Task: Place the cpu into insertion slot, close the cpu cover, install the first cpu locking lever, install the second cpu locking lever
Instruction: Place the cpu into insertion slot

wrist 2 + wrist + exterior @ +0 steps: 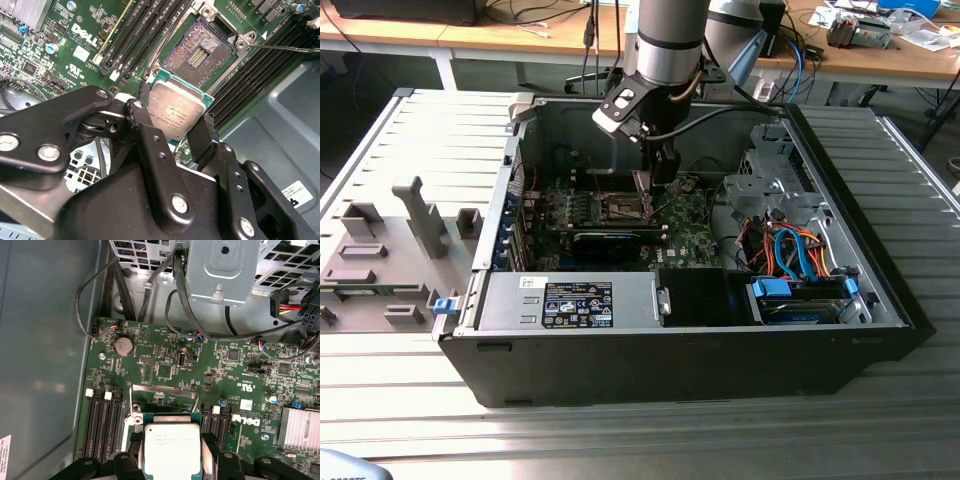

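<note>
Pale silver-beige metal identifies the cpu [180,107], which is pinched at two opposite edges between the black fingers of the gripper [174,121]. In the first wrist view the cpu [172,447] lies flat between the same jaws of the gripper [172,464], printed face toward the camera.

The cpu is held clear of the insertion slot [200,55], just beside it and not seated. The slot's contact field is exposed. The cpu cover [162,389] shows as a thin metal frame past the cpu and does not lie over the socket. A thin locking lever [287,48] runs along one side of the slot.

Black memory slots [145,35] flank the socket on the green motherboard [150,365]. A coin cell battery [123,346] sits near the board's edge.

In the exterior view the gripper [660,185] reaches down into the open computer case [670,370], near the insertion slot [623,208]. A grey power supply [570,300] lies at the case's near wall.
</note>
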Controlling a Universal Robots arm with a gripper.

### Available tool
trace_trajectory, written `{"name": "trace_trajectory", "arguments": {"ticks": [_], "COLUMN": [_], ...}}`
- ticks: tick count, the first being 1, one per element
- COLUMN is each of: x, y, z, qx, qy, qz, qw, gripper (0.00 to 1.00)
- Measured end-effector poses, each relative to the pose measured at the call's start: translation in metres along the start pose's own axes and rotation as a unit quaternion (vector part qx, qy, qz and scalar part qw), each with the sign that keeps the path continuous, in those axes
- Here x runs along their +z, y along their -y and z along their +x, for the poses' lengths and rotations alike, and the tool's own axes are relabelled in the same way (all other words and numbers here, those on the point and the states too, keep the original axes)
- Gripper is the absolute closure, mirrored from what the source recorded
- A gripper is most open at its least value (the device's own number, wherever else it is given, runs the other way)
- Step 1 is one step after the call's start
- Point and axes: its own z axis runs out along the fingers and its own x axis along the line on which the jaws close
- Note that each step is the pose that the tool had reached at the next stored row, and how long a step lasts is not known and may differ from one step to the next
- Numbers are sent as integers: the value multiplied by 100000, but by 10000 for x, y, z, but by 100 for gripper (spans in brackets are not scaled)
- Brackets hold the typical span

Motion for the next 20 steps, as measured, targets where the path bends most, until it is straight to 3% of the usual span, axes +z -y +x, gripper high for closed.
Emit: {"name": "trace_trajectory", "arguments": {"ticks": [20], "x": [14], "y": [0], "z": [0], "qx": [2592], "qy": [3], "qz": [-31], "qw": [99966], "gripper": [45]}}
